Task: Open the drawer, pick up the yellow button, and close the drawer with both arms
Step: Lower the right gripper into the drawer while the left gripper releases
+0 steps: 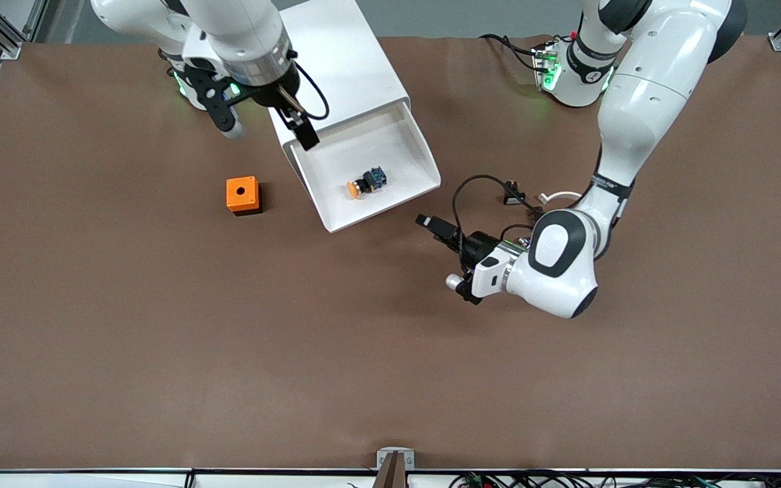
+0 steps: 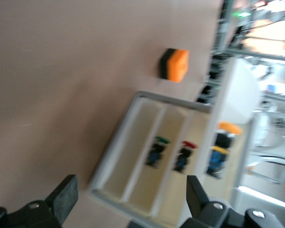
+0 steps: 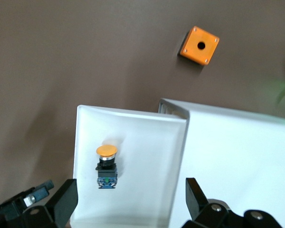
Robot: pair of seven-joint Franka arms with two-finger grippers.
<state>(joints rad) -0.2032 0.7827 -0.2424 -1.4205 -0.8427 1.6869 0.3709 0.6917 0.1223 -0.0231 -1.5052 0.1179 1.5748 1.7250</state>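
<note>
Top drawer (image 1: 370,173) is pulled out and the button (image 1: 365,183) lies in it, mid-frame up front. My right tool (image 1: 268,125) hangs released over the cabinet (image 1: 343,64); left tool (image 1: 441,254) released, low over the desk (image 1: 160,339). Only my left wrist cam catches the lower drawers' buttons (image 2: 156,151). Orange box (image 1: 242,195) sits beside the drawer.

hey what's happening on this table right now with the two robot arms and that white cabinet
The top drawer of the white cabinet is pulled open, with the orange-capped button lying inside it, not yet picked up. The right hand hangs open over the drawer's edge beside the cabinet. The left hand is open and empty, low over the table near the drawer's front. An orange box sits on the table toward the right arm's end.
</note>
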